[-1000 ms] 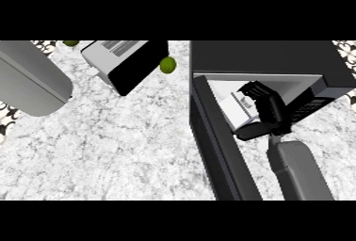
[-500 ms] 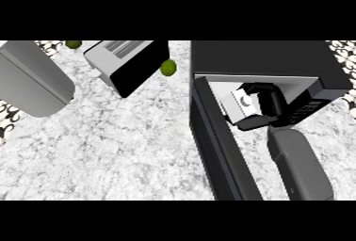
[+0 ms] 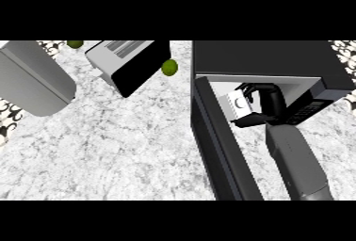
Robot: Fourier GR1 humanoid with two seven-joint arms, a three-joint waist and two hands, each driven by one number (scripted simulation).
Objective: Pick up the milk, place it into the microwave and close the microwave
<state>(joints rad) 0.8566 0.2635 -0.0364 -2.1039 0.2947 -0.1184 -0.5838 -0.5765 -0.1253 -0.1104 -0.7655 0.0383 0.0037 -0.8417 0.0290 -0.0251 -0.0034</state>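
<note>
- The milk carton (image 3: 238, 104) is held inside the open microwave (image 3: 264, 59); the right hand's (image 3: 268, 101) fingers are curled round it
- The door (image 3: 219, 146) is swung wide; the carton may be touching the floor

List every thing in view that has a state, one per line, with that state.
microwave: open, cavity showing.
microwave door: swung out toward the view's lower edge.
milk: inside the microwave's opening, held.
right hand: fingers curled round the milk, reaching into the cavity.
toaster: lying on the counter, untouched.
grey object: at the view's left edge; the left hand is out of view.
</note>
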